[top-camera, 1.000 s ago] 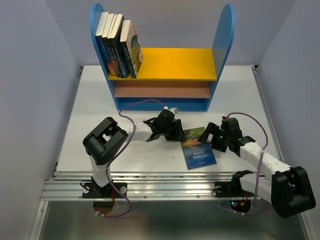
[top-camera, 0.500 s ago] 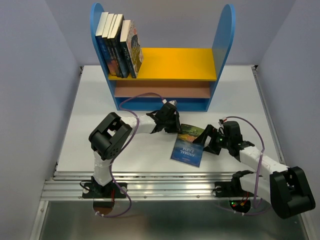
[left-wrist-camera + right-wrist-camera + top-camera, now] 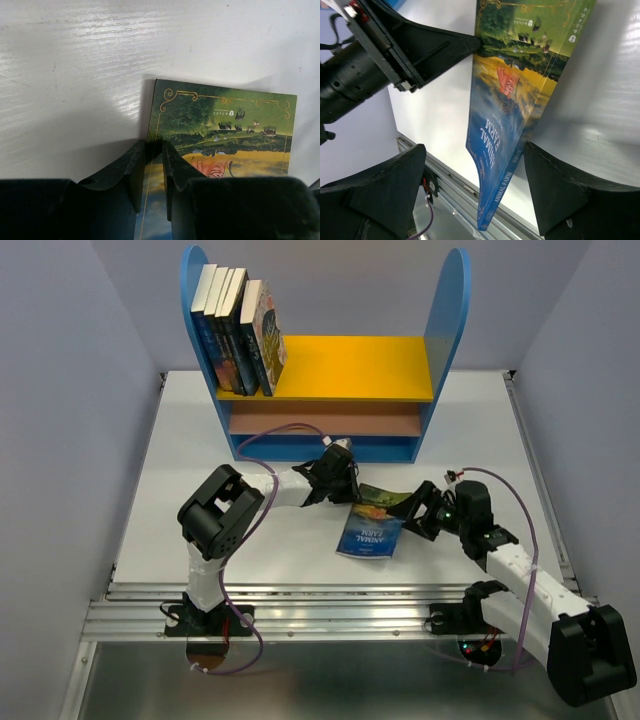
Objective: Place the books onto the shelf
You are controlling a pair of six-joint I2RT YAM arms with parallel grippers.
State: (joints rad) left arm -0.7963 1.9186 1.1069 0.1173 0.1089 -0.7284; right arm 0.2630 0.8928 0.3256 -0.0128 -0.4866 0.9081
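Animal Farm book [image 3: 370, 525] tilted, just before shelf [image 3: 447, 320] base. Edge pinched by left gripper [image 3: 154, 150]. Jaws of right gripper [image 3: 420, 512] spread, book between. Five books [image 3: 235, 330] stood at left end of shelf's yellow board [image 3: 350, 365].

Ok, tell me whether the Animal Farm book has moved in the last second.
Yes. The Animal Farm book has shifted left, towards the left claw gripping its edge.
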